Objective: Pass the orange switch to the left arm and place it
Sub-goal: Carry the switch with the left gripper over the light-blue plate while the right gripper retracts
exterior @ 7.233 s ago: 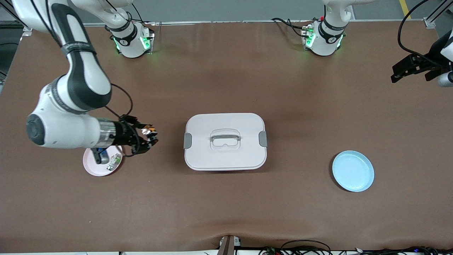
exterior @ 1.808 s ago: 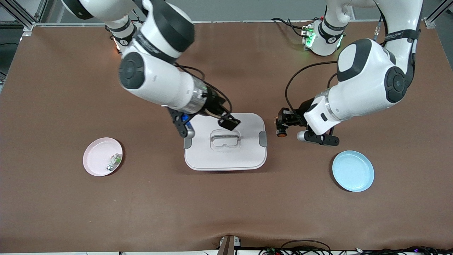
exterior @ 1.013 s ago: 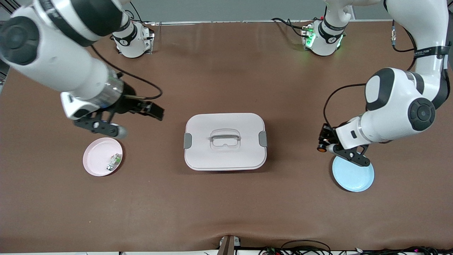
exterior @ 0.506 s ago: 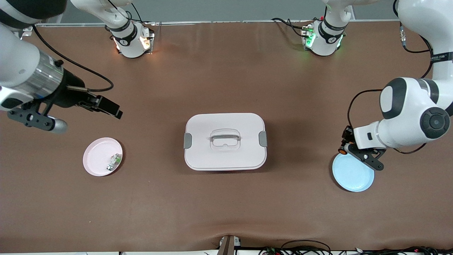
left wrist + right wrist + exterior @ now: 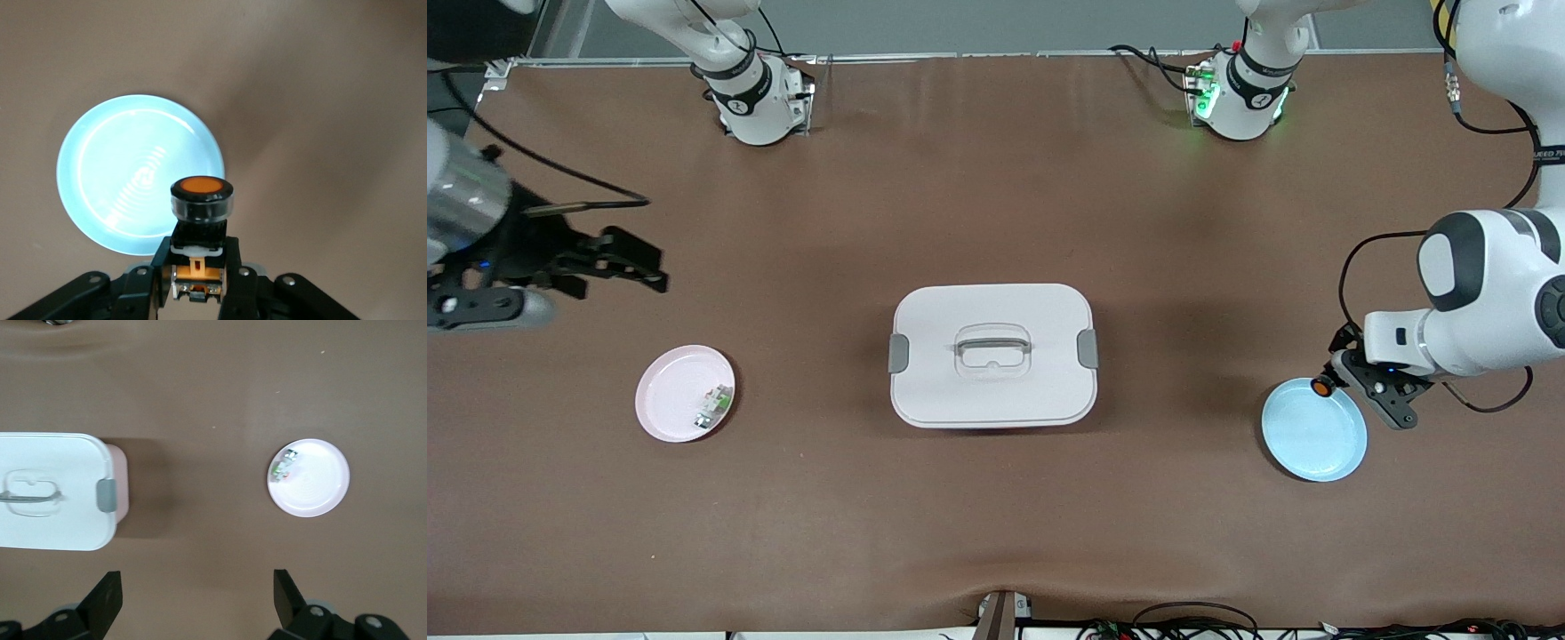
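Observation:
The orange switch [image 5: 1320,386] [image 5: 201,199], a black stub with an orange cap, is clamped in my left gripper [image 5: 1330,380] [image 5: 198,257], whose fingers are shut on its body. It hangs over the rim of the blue plate [image 5: 1316,444] [image 5: 120,167], on the side toward the robot bases. The white box [image 5: 992,396] [image 5: 47,520] with grey latches sits mid-table, apart from both arms. My right gripper [image 5: 643,265] [image 5: 197,593] is open and holds nothing, over bare table at the right arm's end.
A pink plate [image 5: 667,396] [image 5: 317,487] lies toward the right arm's end and holds a small white-and-green part [image 5: 713,407] [image 5: 283,467]. Cables run along the table's front edge.
My left gripper has carried the switch from beside the box to above the blue plate's rim. My right arm, open, has swung away toward its own end of the table.

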You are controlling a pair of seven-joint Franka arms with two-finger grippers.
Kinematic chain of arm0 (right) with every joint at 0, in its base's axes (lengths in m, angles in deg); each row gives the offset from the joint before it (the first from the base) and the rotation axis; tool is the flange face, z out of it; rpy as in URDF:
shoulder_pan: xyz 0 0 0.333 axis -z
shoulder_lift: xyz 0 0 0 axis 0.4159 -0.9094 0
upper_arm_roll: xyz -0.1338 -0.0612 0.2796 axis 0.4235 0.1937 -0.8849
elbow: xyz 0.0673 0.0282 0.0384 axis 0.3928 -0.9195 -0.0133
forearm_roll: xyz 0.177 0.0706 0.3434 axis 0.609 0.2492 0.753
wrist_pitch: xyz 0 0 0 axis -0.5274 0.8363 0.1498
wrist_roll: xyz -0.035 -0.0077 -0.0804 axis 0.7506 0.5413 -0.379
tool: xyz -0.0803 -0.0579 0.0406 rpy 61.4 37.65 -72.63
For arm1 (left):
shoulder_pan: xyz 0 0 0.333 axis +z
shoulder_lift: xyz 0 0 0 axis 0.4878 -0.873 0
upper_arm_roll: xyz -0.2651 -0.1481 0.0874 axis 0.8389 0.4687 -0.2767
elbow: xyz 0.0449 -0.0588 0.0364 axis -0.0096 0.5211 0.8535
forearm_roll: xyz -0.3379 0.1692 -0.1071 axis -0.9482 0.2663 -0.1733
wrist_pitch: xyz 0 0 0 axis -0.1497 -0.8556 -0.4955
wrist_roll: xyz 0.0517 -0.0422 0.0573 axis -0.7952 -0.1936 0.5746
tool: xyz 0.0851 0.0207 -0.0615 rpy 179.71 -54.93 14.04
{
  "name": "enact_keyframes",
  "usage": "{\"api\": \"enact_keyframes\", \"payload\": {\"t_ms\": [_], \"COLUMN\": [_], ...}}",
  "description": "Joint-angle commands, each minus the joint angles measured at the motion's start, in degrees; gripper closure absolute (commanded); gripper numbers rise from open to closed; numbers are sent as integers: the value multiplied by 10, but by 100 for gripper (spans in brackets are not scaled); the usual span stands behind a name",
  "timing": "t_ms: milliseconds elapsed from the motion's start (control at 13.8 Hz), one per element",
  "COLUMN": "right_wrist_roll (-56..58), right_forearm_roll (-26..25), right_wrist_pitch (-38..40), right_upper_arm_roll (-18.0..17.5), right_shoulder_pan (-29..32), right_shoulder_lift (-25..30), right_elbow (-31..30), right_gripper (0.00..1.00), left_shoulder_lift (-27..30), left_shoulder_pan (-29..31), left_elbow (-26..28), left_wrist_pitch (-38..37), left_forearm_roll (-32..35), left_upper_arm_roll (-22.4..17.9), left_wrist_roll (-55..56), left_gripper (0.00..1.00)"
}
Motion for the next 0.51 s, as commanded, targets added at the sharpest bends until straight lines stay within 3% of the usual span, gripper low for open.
{"api": "enact_keyframes", "payload": {"t_ms": [0,434], "right_wrist_roll": [21,17], "right_forearm_roll": [-1,-1], "right_wrist_pitch": [21,33], "right_upper_arm_roll": [-11,-9], "right_shoulder_pan": [27,68], "right_shoulder_lift": [21,44], "right_elbow": [-8,-44], "right_gripper": [0,0], "left_shoulder_lift": [-24,-86], "left_shoulder_pan": [12,9], "left_elbow": [0,-52], "left_wrist_pitch": [52,77], "left_forearm_roll": [15,78], "left_upper_arm_roll": [3,3], "left_wrist_roll": [-95,-239], "left_gripper": [100,100]}}
